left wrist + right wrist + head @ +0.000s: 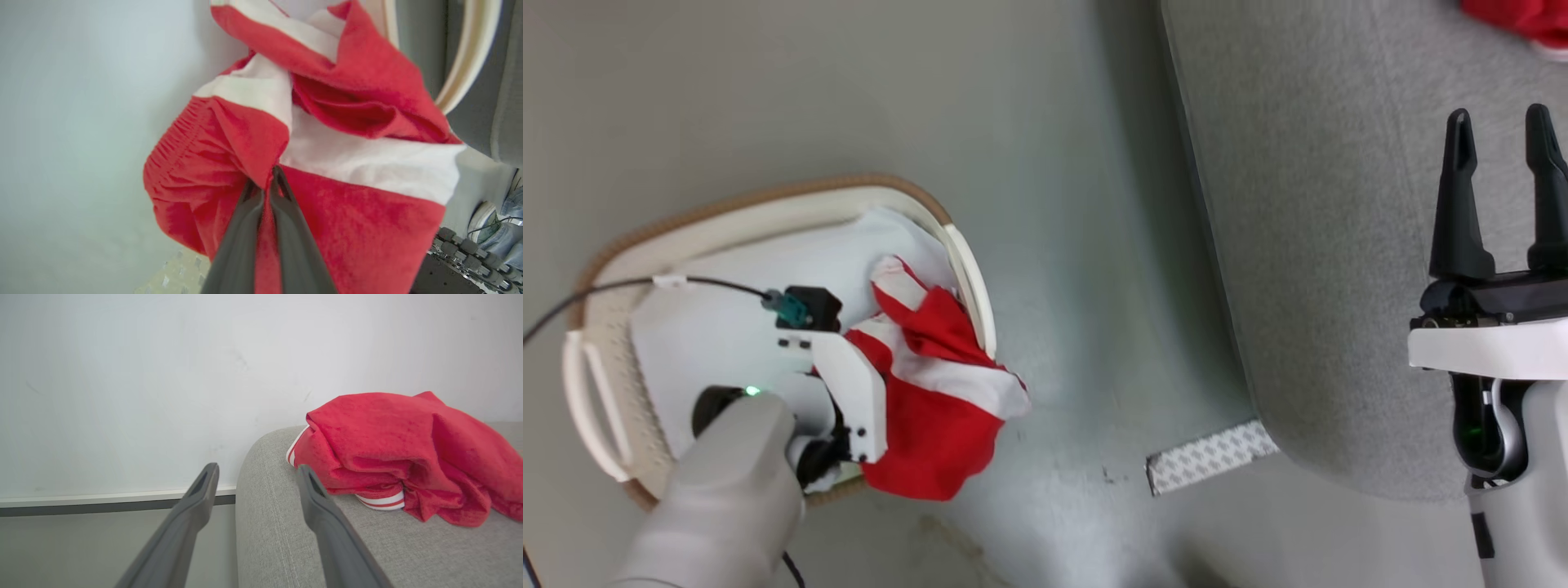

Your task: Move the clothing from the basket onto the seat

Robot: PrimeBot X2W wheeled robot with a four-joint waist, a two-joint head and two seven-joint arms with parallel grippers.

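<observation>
Head camera looks steeply down; left wrist camera hugs clothing [196, 163].

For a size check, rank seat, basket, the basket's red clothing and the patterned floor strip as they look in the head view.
1. seat, though cropped by the frame
2. basket
3. clothing
4. floor strip
</observation>
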